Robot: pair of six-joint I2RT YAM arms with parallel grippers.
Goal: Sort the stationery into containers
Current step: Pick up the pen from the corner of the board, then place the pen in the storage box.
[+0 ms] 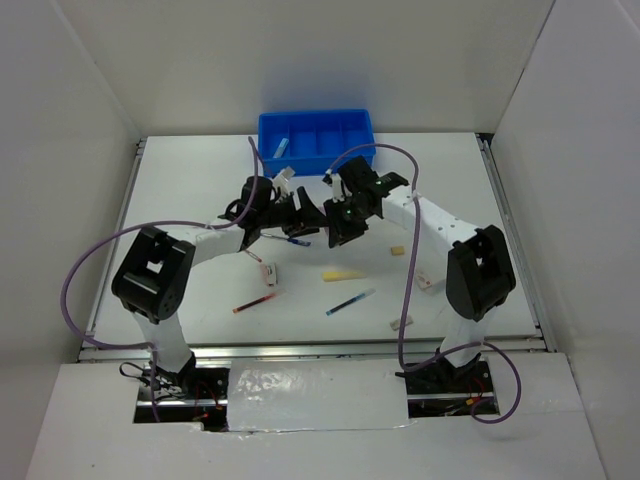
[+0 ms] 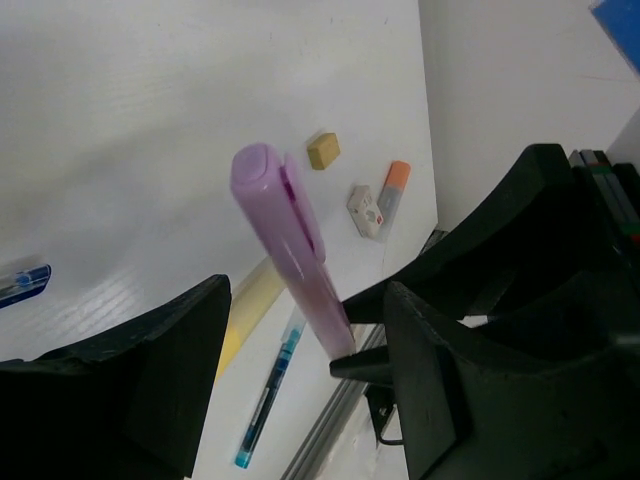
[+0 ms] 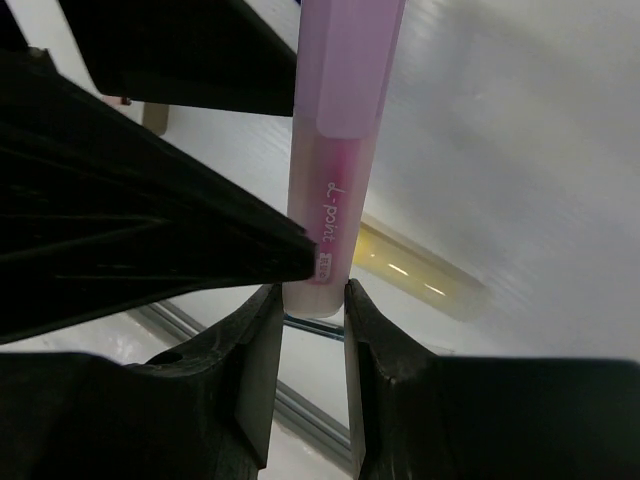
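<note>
Over the white table (image 1: 180,190) we are passing the pink pen (image 3: 340,120): right gripper (image 3: 310,297) pinching it, left gripper (image 2: 305,320) open, needing to close

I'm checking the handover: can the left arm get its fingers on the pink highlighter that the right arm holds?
Probably yes. The pink highlighter stands between the open fingers of the left gripper, with most of its barrel bare. The right gripper pinches only one end.
</note>
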